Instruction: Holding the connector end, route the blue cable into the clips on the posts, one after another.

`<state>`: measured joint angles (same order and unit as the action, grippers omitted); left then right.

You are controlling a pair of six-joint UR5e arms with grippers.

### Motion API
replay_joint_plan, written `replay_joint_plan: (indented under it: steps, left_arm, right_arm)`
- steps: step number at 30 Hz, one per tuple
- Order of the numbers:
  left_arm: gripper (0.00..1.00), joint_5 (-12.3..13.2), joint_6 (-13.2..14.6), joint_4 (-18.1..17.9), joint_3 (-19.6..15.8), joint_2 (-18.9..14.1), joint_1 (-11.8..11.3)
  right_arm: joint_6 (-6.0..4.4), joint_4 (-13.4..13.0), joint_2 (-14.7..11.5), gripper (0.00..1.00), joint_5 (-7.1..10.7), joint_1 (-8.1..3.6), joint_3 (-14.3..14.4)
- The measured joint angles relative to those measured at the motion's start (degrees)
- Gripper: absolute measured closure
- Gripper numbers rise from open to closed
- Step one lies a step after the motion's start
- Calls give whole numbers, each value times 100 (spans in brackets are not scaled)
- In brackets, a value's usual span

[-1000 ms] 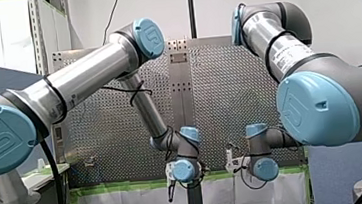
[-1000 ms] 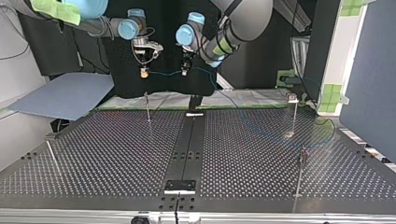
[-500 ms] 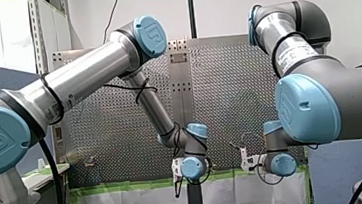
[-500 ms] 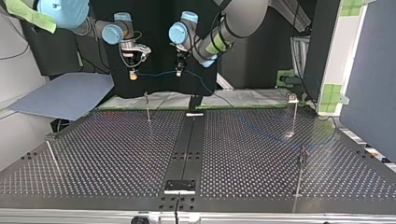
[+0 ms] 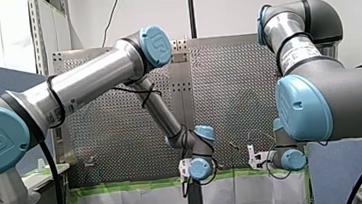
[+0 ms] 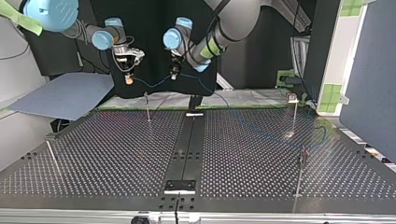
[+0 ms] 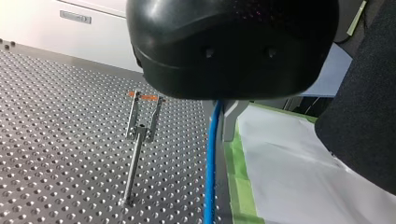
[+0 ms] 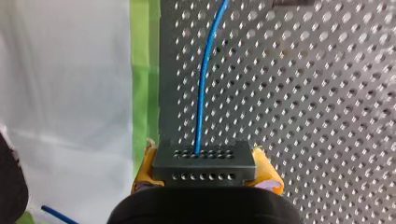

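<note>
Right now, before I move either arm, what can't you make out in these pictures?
Left wrist view: how my left gripper holds the blue cable; its black housing covers that.
Top view: whether the cable sits in the clip on the back right post; too small.
Right wrist view: past the connector in my right gripper, the cable is cut off by the edge.
</note>
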<state>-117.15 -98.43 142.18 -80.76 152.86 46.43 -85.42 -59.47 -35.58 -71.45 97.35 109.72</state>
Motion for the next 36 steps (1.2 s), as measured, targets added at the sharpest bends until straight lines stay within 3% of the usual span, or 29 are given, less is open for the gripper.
replay_joint_plan:
  steps: [8,21,36]
  left_arm:
    - [99,-5,-16,140,499,162,-6]
    - [99,122,-74,345,1217,439,-54]
    - [99,189,-124,332,1301,484,-101]
  right_arm:
    - [11,75,-20,100,449,-29,-209]
    - [-124,330,-146,100,431,-225,-364]
    - [-295,242,-128,100,631,-473,-362]
